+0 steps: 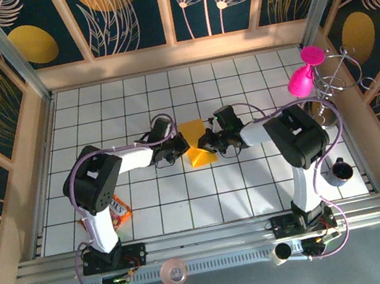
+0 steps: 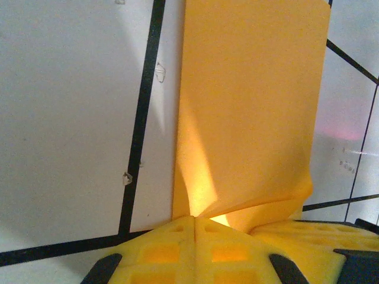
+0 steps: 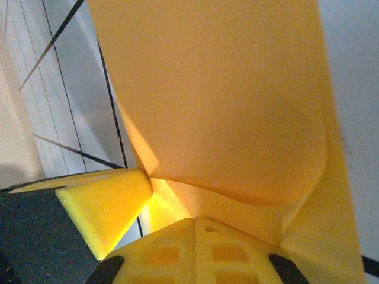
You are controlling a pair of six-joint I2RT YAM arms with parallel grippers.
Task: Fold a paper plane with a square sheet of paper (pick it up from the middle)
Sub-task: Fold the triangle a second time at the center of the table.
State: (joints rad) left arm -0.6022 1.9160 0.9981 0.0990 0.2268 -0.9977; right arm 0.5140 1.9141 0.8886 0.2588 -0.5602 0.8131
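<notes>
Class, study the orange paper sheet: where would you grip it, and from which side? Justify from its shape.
Pinch its middle, one gripper from each side, fingers flat to the sheet. The square sheet of paper is thin and limp, bowing where unsupported; the left gripper and right gripper are shut on it there.

The top view is bright and even: light falls from overhead onto the white table, and the arms throw soft grey shadows across the tiles toward its near edge. The posts lean outward at the picture's corners, and the dark walls stay dim. In both wrist views the square sheet of paper glows with light shining through it, brightest in a hot patch just above the left gripper. Its foam pads look soft and out of focus. A faint pink sheen lies on the tile at the left wrist view's right edge.
</notes>
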